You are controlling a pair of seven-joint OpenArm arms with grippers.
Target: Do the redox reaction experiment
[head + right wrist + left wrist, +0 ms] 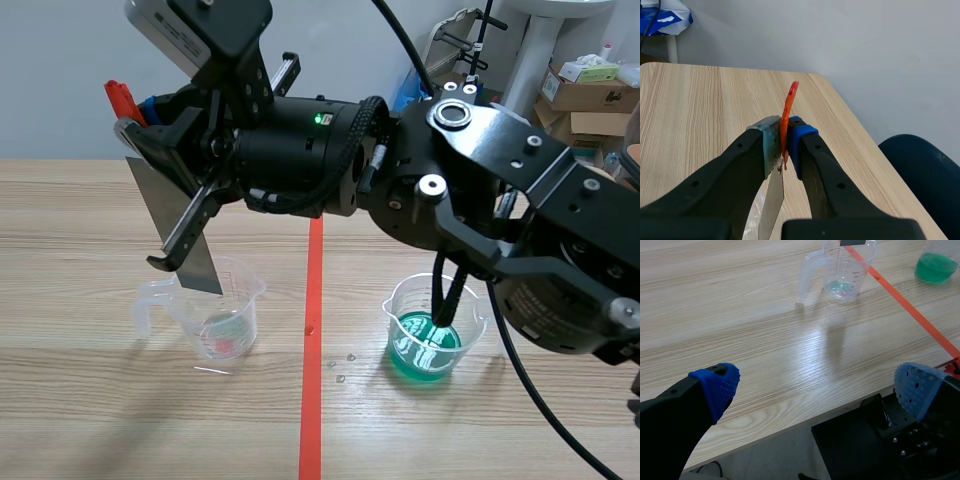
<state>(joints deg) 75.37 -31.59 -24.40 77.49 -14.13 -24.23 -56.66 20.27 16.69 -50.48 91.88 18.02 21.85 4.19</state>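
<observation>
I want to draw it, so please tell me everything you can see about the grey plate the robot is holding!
The grey plate is a thin, flat, rectangular sheet that looks like dull metal. It hangs tilted, held near its upper end by a thin orange-red clip that the right gripper pinches. Its lower end is at the mouth of the clear beaker; whether it touches the beaker cannot be told.

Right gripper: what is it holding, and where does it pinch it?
The right gripper is shut on an orange-red clip, pinching it above the grey metal sheet that hangs from it.
</observation>
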